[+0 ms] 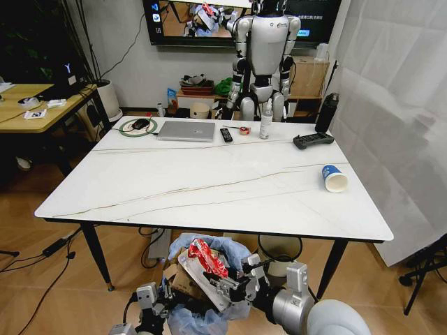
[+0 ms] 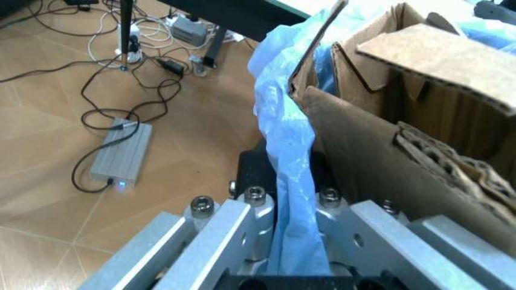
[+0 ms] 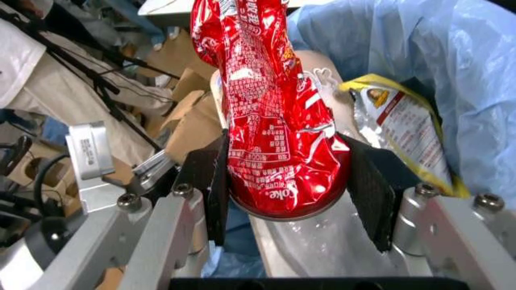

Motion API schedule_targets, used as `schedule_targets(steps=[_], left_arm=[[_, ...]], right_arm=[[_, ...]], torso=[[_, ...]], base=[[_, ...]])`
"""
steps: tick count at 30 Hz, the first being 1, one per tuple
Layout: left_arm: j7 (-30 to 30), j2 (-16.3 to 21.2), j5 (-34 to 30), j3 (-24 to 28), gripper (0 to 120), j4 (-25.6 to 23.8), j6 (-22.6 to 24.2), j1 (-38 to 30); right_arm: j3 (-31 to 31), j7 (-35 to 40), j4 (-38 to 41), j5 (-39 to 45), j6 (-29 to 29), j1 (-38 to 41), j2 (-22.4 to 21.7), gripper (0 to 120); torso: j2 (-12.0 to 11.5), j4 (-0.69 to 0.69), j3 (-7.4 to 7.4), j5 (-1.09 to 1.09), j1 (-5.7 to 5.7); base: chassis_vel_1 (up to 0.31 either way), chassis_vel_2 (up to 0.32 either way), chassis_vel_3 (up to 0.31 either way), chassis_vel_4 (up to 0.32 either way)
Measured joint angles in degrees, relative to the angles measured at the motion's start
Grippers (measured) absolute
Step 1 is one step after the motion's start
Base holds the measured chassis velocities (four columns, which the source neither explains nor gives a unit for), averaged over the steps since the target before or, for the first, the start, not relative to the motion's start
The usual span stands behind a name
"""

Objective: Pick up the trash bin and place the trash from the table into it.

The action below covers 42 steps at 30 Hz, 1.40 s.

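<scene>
The trash bin [image 1: 199,246], lined with a blue bag, hangs low in front of the table [image 1: 209,185], below its near edge. My left gripper [image 2: 292,199] is shut on the bag's rim [image 2: 282,121], with torn brown cardboard [image 2: 419,115] inside the bin beside it. My right gripper [image 3: 289,193] is over the bin's mouth, shut on a crushed red Coke can that stands upright between its pads [image 3: 369,190]. A yellow wrapper [image 3: 399,118] lies inside the blue bag [image 3: 419,42]. On the table's right side lies a blue-white paper cup [image 1: 335,179].
At the table's far edge are a silver laptop [image 1: 186,130], black remote [image 1: 225,135], spray bottle [image 1: 266,120], black controller [image 1: 312,140] and dark bottle [image 1: 325,112]. A humanoid robot [image 1: 265,49] stands behind. A wooden desk [image 1: 35,105] is left. Cables and a power brick [image 2: 121,154] lie on the floor.
</scene>
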Motion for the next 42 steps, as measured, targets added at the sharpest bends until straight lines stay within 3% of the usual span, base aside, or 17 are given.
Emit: schedule_targets(steps=[12, 23, 33, 42], left_arm=[[0.01, -0.01, 0.15, 0.36, 0, 0.0, 0.0, -0.03], [0.0, 0.18, 0.16, 0.42, 0, 0.02, 0.02, -0.01], [-0.1, 0.49, -0.07, 0.39, 0, 0.5, 0.19, -0.4], [-0.2, 0.96, -0.27, 0.64, 0, 0.73, 0.32, -0.72]], right_arm=[[-0.11, -0.39, -0.04, -1.11, -0.09, -0.36, -0.12, 46], [0.27, -0.52, -0.03, -1.22, -0.22, -0.22, -0.15, 87], [2.37, -0.63, 1.46, -1.31, -0.41, -0.86, -0.38, 100], [6.8, -0.94, 3.48, -1.51, -0.56, -2.53, -0.89, 100]], torso=[[0.0, 0.0, 0.01, 0.0, 0.0], [0.0, 0.0, 0.01, 0.0, 0.0], [0.0, 0.0, 0.0, 0.0, 0.0], [0.0, -0.01, 0.0, 0.0, 0.0]], base=[[0.0, 0.0, 0.0, 0.0], [0.0, 0.0, 0.0, 0.0], [0.0, 0.0, 0.0, 0.0], [0.0, 0.0, 0.0, 0.0]])
